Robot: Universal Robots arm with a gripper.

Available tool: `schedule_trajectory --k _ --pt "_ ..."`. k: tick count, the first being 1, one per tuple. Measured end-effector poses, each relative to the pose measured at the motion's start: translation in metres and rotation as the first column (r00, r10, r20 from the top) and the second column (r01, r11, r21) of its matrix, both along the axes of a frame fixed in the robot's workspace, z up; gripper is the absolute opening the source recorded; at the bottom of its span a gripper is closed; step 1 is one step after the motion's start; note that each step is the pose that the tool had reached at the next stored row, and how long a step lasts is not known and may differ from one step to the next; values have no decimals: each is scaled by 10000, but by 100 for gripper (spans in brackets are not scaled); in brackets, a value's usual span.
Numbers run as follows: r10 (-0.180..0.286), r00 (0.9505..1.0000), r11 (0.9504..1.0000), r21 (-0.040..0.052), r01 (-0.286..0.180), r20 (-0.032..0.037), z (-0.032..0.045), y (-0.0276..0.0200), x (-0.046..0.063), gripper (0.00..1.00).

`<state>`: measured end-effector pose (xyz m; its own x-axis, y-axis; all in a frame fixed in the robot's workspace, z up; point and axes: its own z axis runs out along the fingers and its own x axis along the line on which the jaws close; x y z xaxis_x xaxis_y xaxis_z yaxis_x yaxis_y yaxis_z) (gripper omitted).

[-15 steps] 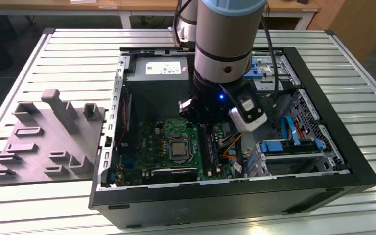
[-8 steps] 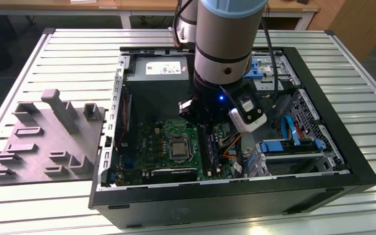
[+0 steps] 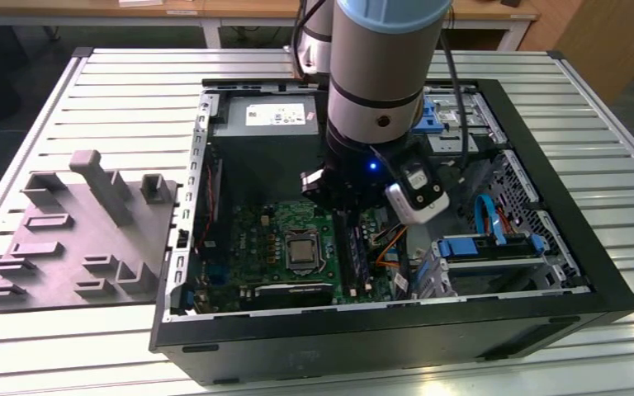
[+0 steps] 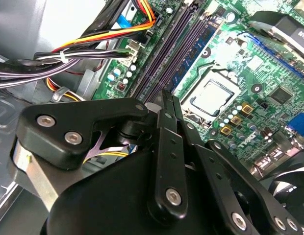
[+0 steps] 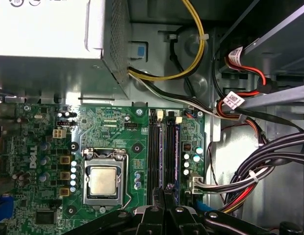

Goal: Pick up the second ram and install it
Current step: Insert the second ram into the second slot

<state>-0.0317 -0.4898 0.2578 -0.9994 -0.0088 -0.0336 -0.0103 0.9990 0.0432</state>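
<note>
Gripper (image 4: 169, 95), fingers closed with nothing visibly held, poised over memory slots (image 5: 159, 147) beside CPU socket (image 5: 104, 180); second ram (image 4: 198, 44) seemingly already slotted.

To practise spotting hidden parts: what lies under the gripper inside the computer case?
The black memory slots on the green motherboard, beside the processor socket. The gripper covers one end of them.

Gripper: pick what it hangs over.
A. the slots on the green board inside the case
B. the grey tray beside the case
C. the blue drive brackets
A: in the first wrist view the gripper points down at the slots on the green board.
</note>
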Motion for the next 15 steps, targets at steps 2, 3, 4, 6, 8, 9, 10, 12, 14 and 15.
schedule_trajectory --k 2,3,4,6,8,9,10,12,14,15 --pt "0 10000 10000 5 0 5 -12 0 0 11" --pt "0 10000 10000 4 0 5 -16 -1 0 11" --pt "0 10000 10000 2 0 5 -16 -1 0 11" --pt "0 10000 10000 3 0 5 -17 0 0 11" --pt "0 10000 10000 9 0 8 -28 0 0 11" --pt "0 10000 10000 6 0 8 -33 0 0 11" --pt "0 10000 10000 5 0 9 -41 -1 0 11" --pt "0 10000 10000 7 0 16 -60 -1 0 11" --pt "0 10000 10000 13 0 25 -78 -1 -2 11" --pt "1 10000 10000 15 -1 28 -85 -2 -2 11"
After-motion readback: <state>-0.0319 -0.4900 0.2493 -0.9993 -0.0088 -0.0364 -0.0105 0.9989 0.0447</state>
